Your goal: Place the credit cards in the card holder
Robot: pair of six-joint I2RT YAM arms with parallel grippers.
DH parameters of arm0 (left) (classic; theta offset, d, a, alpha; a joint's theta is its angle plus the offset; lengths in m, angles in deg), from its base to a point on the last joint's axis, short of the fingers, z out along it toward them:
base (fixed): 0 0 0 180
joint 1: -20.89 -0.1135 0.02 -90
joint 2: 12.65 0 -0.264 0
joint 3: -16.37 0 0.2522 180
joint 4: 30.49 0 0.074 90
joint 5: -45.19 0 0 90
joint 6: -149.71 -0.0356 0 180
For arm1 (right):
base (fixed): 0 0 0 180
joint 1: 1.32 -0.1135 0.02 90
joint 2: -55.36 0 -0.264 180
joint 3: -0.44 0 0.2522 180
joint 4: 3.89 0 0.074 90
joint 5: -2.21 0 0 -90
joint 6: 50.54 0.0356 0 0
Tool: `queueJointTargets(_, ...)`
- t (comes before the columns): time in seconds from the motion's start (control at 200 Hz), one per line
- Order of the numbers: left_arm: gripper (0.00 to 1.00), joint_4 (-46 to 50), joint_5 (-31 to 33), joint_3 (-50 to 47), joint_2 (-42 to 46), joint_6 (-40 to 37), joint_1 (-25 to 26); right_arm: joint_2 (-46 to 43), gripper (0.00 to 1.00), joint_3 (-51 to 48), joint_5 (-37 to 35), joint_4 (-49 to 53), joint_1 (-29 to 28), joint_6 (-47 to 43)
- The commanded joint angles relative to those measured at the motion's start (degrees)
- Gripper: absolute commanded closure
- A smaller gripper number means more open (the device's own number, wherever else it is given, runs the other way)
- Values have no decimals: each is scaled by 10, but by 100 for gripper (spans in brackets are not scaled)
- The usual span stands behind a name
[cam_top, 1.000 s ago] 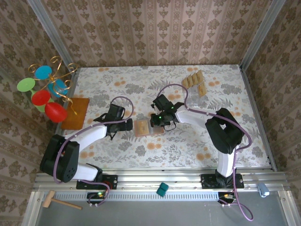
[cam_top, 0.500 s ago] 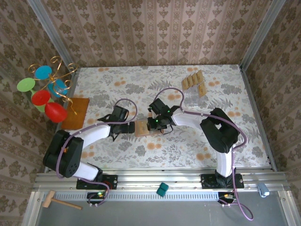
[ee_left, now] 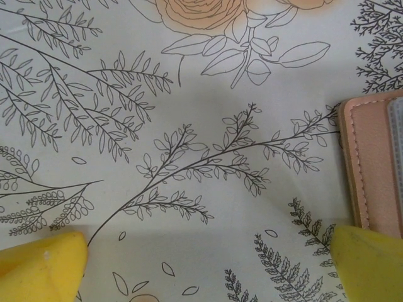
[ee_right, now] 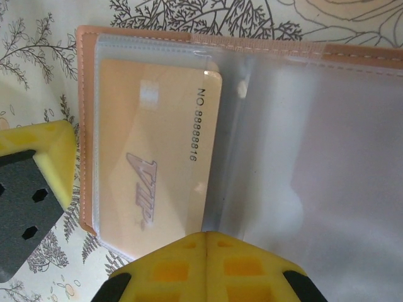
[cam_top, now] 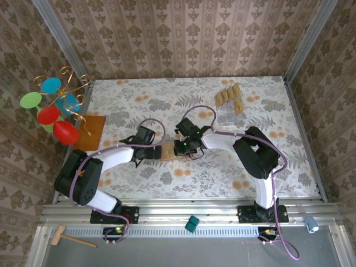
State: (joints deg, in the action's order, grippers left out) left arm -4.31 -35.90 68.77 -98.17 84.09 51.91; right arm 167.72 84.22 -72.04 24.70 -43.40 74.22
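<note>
The card holder (cam_top: 167, 152) lies open on the table's middle, its salmon edge (ee_right: 86, 126) and clear sleeves up. One tan credit card (ee_right: 157, 145), marked VIP, sits inside the left sleeve. My right gripper (ee_right: 208, 245) is shut, its tips resting on the sleeve at that card's near corner; in the top view the right gripper (cam_top: 182, 147) is over the holder. My left gripper (ee_left: 208, 267) is wide open just left of the holder (ee_left: 371, 157), one finger (ee_right: 53, 157) beside its edge. Several more credit cards (cam_top: 230, 97) lie at the back right.
An orange-brown mat (cam_top: 92, 132) and a wire stand with coloured discs (cam_top: 53, 105) are at the left. A wooden mallet (cam_top: 69, 238) and a teal block (cam_top: 192, 223) lie on the rail in front. Patterned walls enclose the table.
My right gripper has dropped left onto the open card holder. My left gripper has slid right, up to the holder's left edge.
</note>
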Motion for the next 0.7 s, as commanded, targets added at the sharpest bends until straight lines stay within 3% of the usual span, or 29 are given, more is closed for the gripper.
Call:
queueJointTargets(0.0, 0, -7, 3, -3, -7, 9, 4, 17, 100, 11, 13, 2, -7, 2)
queueJointTargets(0.265, 0, 21, 2, 25, 34, 6, 0, -54, 97, 1, 0, 26, 2, -12)
queueJointTargets(0.465, 0, 12, -81, 63, 28, -9, -13, -138, 69, -42, -60, 57, 33, -26)
queueJointTargets(0.56, 0, -5, -103, 70, 15, -12, -13, -164, 48, -75, -103, 65, 49, -29)
queueJointTargets(0.695, 0, -35, -131, 71, 5, -10, -14, -174, 35, -104, -151, 72, 60, -34)
